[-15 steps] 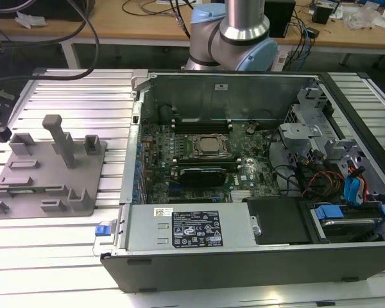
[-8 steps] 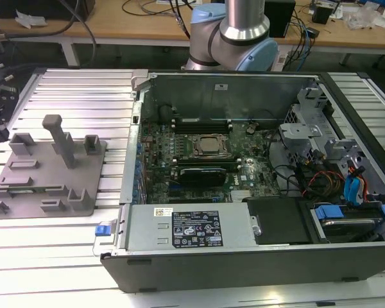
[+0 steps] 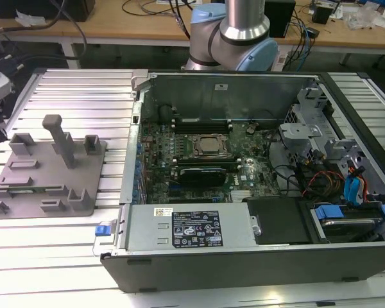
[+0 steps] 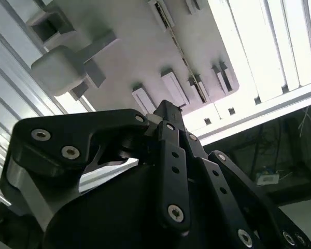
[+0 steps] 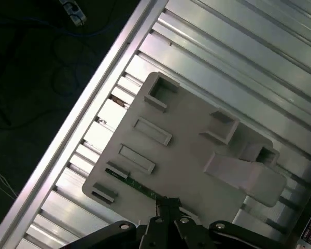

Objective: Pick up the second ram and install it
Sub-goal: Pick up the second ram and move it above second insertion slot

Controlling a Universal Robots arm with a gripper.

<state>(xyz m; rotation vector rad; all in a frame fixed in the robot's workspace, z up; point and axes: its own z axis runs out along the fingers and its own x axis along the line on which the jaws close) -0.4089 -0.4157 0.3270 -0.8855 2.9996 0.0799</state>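
Note:
The second ram [image 5: 130, 182] is a thin green strip standing on edge in a slot of the grey fixture tray [image 5: 192, 155], near the tray's border. In the exterior view it shows as a dark line [image 3: 27, 190] in the tray [image 3: 83, 173] at the exterior view's left. My gripper [image 5: 164, 203] hangs well above the tray, its black fingers drawn together to a point over one end of the ram, with nothing between them. In the second wrist view the same gripper [image 4: 166, 107] tapers shut above the tray's slots [image 4: 172, 88].
The open computer case [image 3: 244, 256] lies at the exterior view's right, with the motherboard [image 3: 199, 170], processor socket [image 3: 208, 146] and a black card [image 3: 202, 174] inside. A tall post [image 3: 59, 135] rises from the tray. Ribbed aluminium table [image 3: 83, 90] surrounds it; the arm's base [image 3: 240, 32] stands behind the case.

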